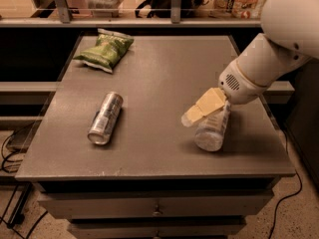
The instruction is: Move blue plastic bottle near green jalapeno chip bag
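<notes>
The blue plastic bottle (210,133) lies on its side at the right-centre of the frame, on the grey counter (164,68). Its broad end points toward the lower edge of the picture, and its long axis runs up the frame with a slight lean to the right. The neck end is hidden, because the claw (203,108) sits directly on top of that upper half. The claw's pale yellow pad is slanted across the bottle's axis, not along it. The claw is not clenched on the bottle; how far open it is, I cannot tell.

The bearing to the goal is what matters next. The green jalapeno chip bag (105,51) is in the upper left of the frame, well apart from the bottle, so the carry would go diagonally up and left across the open middle of the counter. The silver can (105,118) lies at left-centre, also on its side, below that diagonal. In my judgement a straight line to the bag passes above it — provided the bottle does not roll off toward the can.
</notes>
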`<state>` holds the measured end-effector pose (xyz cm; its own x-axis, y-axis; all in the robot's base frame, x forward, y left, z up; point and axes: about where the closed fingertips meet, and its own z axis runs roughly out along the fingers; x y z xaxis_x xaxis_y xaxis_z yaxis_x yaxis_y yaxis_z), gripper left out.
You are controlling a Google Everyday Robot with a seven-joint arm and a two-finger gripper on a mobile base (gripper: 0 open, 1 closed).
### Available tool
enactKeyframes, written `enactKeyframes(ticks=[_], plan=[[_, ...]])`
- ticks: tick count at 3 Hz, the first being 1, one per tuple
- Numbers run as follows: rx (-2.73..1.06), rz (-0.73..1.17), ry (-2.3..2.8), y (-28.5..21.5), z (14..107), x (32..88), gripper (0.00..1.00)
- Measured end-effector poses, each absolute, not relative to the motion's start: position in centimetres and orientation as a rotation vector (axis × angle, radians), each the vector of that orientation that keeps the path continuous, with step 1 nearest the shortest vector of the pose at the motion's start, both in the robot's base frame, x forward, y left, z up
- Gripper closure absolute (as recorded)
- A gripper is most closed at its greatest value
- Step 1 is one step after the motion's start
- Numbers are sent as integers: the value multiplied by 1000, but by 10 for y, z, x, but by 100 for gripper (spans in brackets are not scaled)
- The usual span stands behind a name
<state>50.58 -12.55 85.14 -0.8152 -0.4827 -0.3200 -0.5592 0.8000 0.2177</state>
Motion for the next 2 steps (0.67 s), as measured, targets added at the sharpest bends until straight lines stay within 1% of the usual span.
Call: enactKeyframes(ticks=[1, 2], plan=[[-787, 457, 2783, -110, 836, 505, 18], [-766, 411, 2812, -106, 832, 505, 41]])
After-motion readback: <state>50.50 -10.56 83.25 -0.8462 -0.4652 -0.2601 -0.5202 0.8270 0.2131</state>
